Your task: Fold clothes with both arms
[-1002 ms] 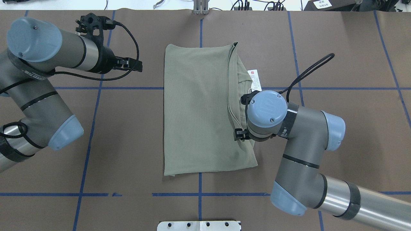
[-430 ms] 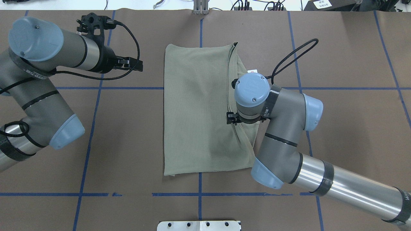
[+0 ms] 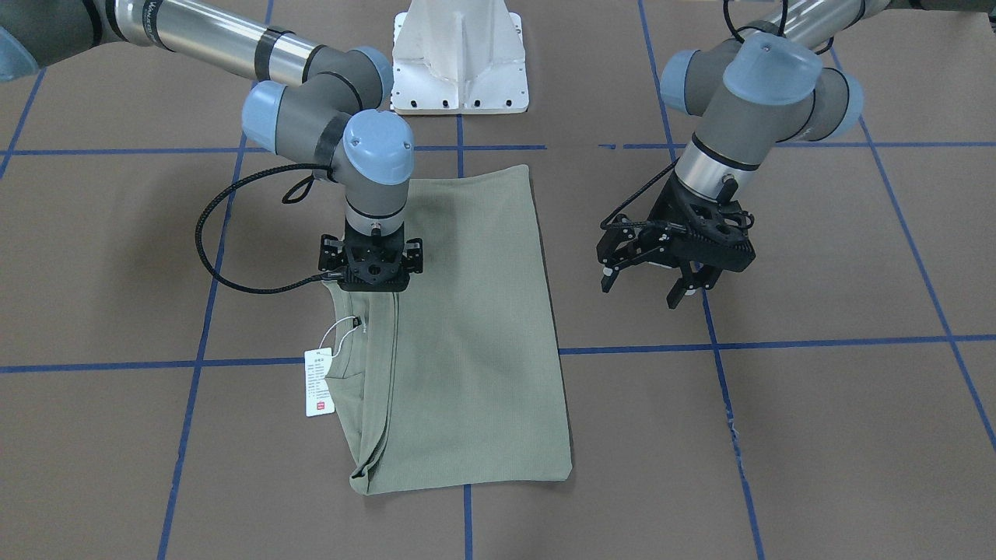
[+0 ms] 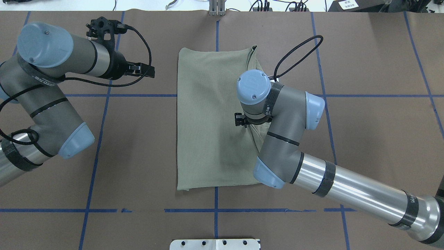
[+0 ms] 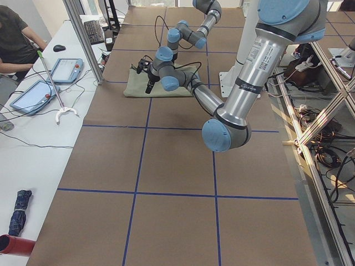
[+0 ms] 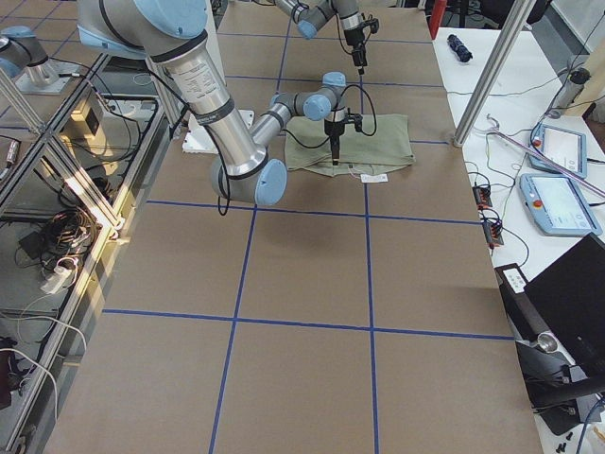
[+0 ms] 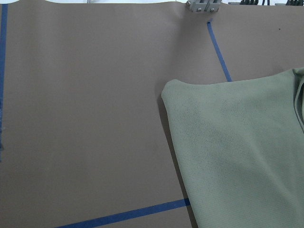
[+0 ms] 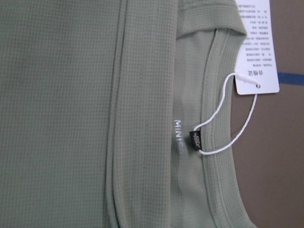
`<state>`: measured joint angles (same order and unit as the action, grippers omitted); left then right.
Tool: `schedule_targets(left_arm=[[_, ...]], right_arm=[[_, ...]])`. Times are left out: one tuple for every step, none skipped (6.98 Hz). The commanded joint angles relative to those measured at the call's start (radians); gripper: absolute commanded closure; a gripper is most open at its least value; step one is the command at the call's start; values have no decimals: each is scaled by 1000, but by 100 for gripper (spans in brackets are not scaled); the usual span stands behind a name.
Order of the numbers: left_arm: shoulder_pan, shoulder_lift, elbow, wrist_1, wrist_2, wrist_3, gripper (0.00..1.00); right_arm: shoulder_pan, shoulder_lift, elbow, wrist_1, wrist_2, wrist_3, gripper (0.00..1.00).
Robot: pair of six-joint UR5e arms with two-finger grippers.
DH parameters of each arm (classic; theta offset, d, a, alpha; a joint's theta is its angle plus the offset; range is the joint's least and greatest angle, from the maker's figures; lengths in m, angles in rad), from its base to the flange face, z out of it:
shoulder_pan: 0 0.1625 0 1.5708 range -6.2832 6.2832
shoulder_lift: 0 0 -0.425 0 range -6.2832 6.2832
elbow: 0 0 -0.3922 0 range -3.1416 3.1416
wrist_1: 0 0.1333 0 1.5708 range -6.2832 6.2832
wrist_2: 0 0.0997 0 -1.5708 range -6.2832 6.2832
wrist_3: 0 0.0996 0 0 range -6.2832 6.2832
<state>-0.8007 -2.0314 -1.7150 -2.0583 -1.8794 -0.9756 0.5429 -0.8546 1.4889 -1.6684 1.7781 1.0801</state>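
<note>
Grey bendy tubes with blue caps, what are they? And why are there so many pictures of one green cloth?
They are two robot arms, a left arm and a right arm, machines that bend like yours. Each ends in a black two-finger gripper, a pinching hand. The pictures show one moment from several cameras: one above, one facing the robot, one at each table end, one on each wrist. On the brown table with blue tape lines lies a sage-green knit shirt, folded long, with a white hang tag on a string at its neck. The right gripper points straight down at the shirt's folded edge; it is open and pinches no cloth. The left gripper hangs open beside the shirt, holding nothing.
</note>
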Motion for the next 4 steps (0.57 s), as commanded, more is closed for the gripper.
schedule_targets(left_arm=[[0,-1,3,-3,-1,-2,0],[-2,-1,3,-3,-1,-2,0],[-2,-1,3,-3,-1,-2,0],[-2,-1,3,-3,-1,-2,0]], right_arm=[[0,-4,-3,-5,10,0,0],[0,-6,-3,-7,12,0,0],[0,-17,-1,-8,12,0,0],[0,-33,5,-7,14,0,0]])
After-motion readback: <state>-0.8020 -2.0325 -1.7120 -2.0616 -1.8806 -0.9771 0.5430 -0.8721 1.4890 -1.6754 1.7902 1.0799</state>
